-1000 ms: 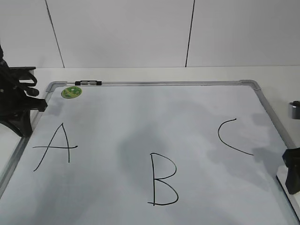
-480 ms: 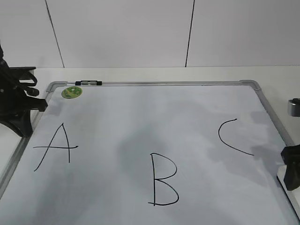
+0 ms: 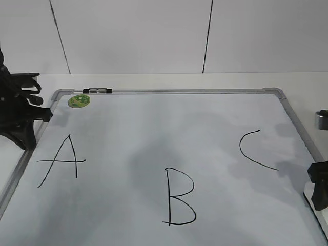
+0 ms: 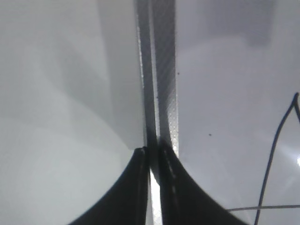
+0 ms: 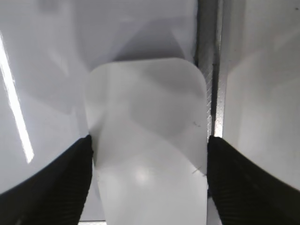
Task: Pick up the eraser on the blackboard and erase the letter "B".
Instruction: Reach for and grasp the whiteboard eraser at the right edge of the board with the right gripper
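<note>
**Eraser between my open right pincer, at the blackboard's right edge**

Blackboard (image 3: 154, 128): large, flat on the counter; letter "B" (image 3: 179, 196) low in the middle, untouched.

Eraser (image 5: 147, 140): white plastic block lying just inside the right frame rail. Likely light, stiff, smooth-topped; best squeezed across its long sides.

Right pincer (image 5: 149, 159): spread, one finger either side of the eraser.

Left pincer (image 4: 152, 161): pressed together, empty, over the left rail.

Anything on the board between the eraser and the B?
Only bare blackboard below the C, seen in the exterior view; the eraser sits between the right gripper's fingers, far from the B.
</note>
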Controlling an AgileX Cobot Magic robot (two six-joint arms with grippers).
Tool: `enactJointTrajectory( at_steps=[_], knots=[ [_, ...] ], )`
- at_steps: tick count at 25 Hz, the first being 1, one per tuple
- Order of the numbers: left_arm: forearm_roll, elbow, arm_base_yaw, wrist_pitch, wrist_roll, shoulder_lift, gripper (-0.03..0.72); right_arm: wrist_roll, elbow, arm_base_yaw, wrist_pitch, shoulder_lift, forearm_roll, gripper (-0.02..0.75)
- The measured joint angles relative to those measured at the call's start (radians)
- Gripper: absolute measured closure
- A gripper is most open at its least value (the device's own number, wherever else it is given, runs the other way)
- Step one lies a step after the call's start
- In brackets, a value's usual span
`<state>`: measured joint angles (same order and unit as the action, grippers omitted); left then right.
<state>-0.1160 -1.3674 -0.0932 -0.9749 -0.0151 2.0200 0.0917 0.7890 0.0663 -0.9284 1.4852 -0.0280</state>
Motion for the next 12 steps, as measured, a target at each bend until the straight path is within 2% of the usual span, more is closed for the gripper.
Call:
enactJointTrajectory(
  at_steps=[12],
  knots=[
    [-0.002, 0.000, 0.000, -0.002, 0.000, 0.000, 0.666, 0.000, 0.000, 0.000, 0.000, 0.000, 0.002, 0.145]
  ],
)
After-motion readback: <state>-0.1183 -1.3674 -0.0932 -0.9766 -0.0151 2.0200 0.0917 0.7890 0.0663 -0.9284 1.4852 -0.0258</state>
